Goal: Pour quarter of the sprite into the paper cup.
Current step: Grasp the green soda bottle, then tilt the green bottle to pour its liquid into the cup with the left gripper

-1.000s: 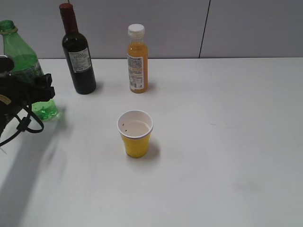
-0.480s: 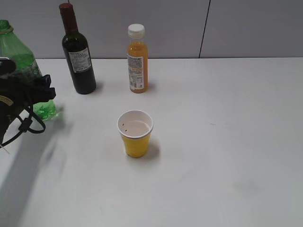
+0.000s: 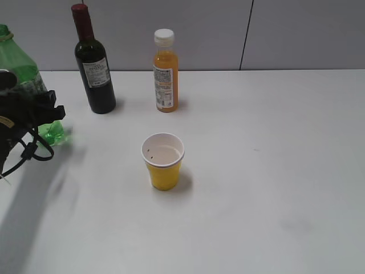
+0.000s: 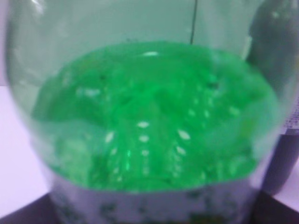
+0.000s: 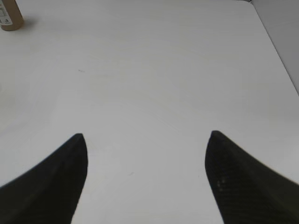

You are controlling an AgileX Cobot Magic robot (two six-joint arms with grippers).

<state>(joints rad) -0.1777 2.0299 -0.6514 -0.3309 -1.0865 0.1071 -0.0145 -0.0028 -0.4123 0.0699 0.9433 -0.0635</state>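
While my left gripper (image 3: 48, 111) hugs the upright sprite (image 3: 20, 68), the paper cup (image 3: 163, 160) sits off to its right; my right gripper (image 5: 145, 154) is spread wide.

On the table (image 3: 274, 171) I count three bottles: one green sprite (image 3: 23, 74), one dark wine bottle (image 3: 94, 68) and one orange juice bottle (image 3: 165, 74). There is one paper cup (image 3: 163, 161). I see two tools, the left tool (image 3: 43, 111) and the right tool (image 5: 145, 182).
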